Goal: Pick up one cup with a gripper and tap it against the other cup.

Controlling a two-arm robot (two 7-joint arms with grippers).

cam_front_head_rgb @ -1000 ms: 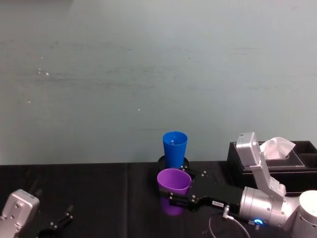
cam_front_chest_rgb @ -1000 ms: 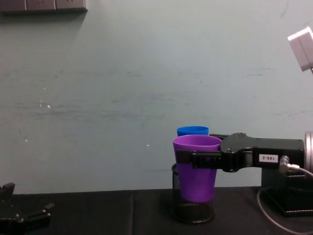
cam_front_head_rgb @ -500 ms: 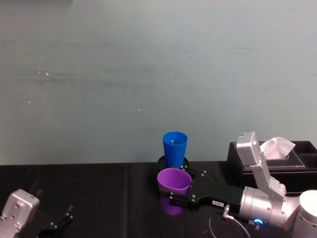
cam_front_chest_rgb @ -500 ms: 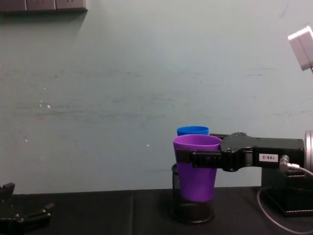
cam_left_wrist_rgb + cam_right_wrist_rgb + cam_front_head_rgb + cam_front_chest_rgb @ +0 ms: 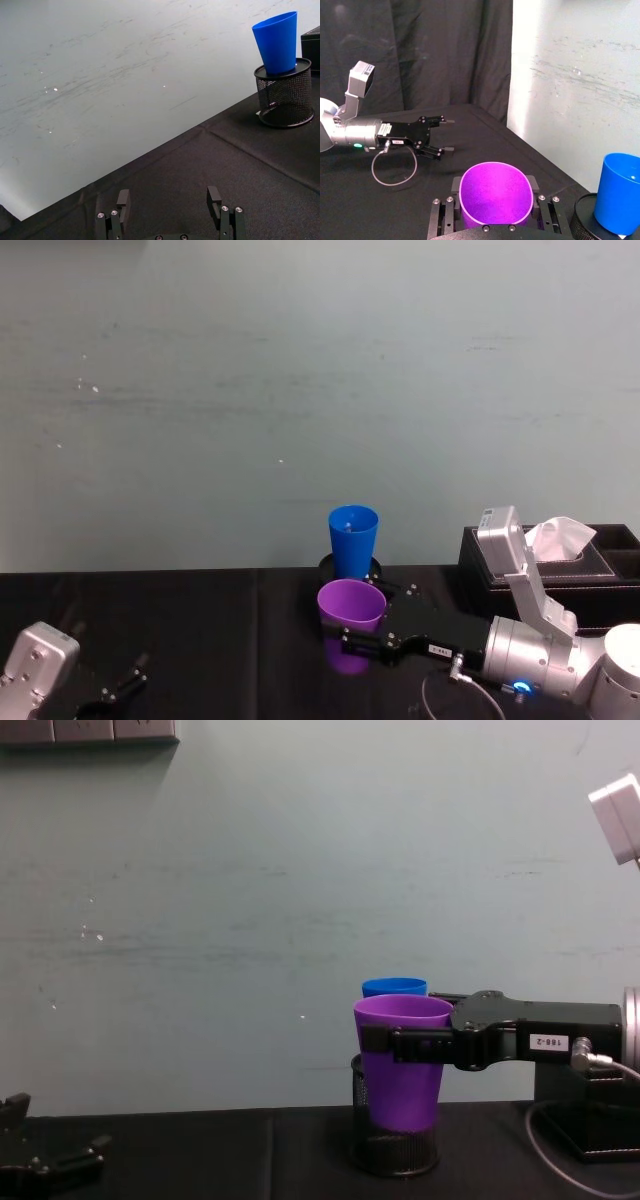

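The purple cup (image 5: pixel 351 612) (image 5: pixel 400 1065) hangs upright above the black table with my right gripper (image 5: pixel 352 640) (image 5: pixel 385 1040) shut on its upper wall. Just behind it, the blue cup (image 5: pixel 353 540) (image 5: pixel 276 42) stands on top of the upturned black mesh pen holder (image 5: pixel 285 95). In the right wrist view the purple cup (image 5: pixel 494 192) and the blue cup (image 5: pixel 622 192) are a small gap apart. My left gripper (image 5: pixel 170 210) (image 5: pixel 115 692) rests open and low at the table's near left, holding nothing.
A black tissue box (image 5: pixel 590 560) with a white tissue stands at the right, beside the right arm. A thin cable loop (image 5: pixel 460 700) hangs from the right wrist. The pale wall rises directly behind the pen holder.
The left arm has stayed still at the lower left of the head view. The right gripper and the purple cup have stayed where they were.
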